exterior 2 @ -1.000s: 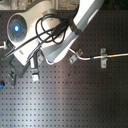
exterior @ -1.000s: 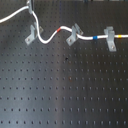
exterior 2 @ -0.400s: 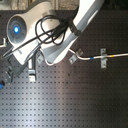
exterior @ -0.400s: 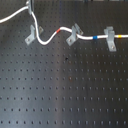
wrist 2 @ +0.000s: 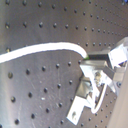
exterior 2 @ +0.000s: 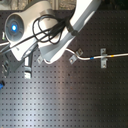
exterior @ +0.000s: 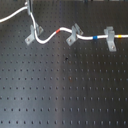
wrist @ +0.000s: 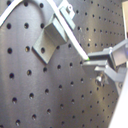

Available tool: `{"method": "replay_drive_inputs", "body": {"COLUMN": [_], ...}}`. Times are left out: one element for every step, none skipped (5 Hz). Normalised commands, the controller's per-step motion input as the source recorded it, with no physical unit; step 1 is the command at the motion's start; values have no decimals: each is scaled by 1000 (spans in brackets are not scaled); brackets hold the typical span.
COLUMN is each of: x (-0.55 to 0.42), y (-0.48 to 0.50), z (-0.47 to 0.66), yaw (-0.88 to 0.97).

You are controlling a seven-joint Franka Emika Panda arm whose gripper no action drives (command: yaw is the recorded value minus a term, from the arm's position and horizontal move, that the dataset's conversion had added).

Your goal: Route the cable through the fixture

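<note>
The white cable (exterior: 49, 38) comes in from the first exterior view's left, rises to my gripper (exterior: 30, 9), then drops to the fixture (exterior: 33, 34), a small pale-grey clip. From there it runs past a red band (exterior: 61, 30) through two more clips. Whether it sits inside the fixture's fork I cannot tell. In both wrist views the cable (wrist: 70, 40) (wrist 2: 45, 48) passes through my gripper (wrist: 89, 61) (wrist 2: 86, 59), which is shut on it close to the fixture (wrist: 50, 37) (wrist 2: 80, 102). In the second exterior view the arm (exterior 2: 60, 40) hides the grasp.
A darker tilted clip (exterior: 74, 34) and a broader blocky clip (exterior: 110, 39) hold the cable further to the first exterior view's right, with blue (exterior: 95, 36) and yellow (exterior: 120, 36) bands between and beyond them. Everything stands on a black perforated board (exterior: 65, 90).
</note>
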Motion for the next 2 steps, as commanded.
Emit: {"method": "replay_drive_inputs", "body": {"x": [-47,-146], "y": [70,-99], "z": [126,430], "yaw": [209,-14]}}
